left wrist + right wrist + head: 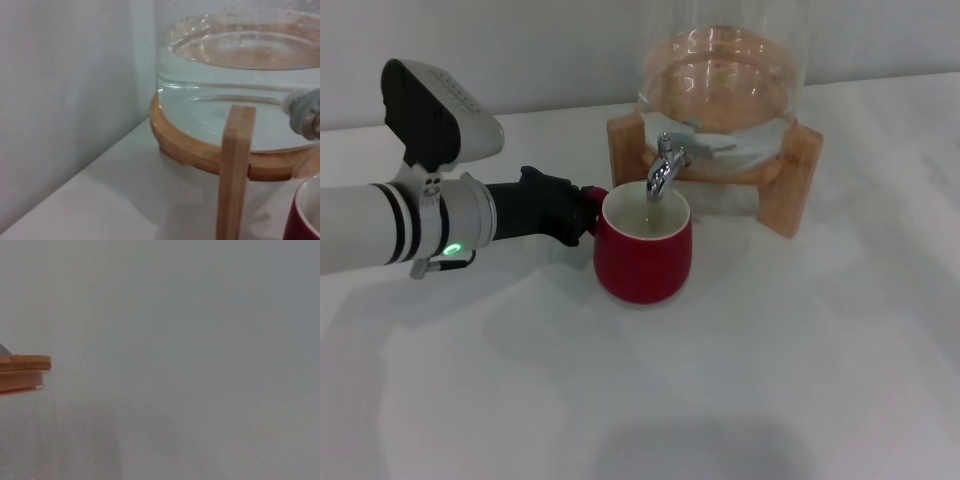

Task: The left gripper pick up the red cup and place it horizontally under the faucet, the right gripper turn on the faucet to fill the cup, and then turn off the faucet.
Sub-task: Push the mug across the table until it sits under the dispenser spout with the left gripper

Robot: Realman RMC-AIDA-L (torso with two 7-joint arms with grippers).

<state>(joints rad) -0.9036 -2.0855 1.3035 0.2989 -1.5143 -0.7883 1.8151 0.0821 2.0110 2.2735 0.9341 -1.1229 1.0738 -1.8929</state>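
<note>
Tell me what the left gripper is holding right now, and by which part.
The left gripper holds the red cup by its handle, on the side nearest that arm. The cup stands upright under the faucet.

One red cup [643, 255], centre of the head view, again as a sliver at the lower right corner of the left wrist view. One faucet [664, 166], just above the cup. One clear glass jar [725, 75], upper centre. One wooden stand [790, 180] beneath the jar, two front legs visible. One left gripper [582, 212] on one white arm, left side. One table [640, 400], across the lower frame. One wooden slab [22, 372], left edge of the right wrist view.
</note>
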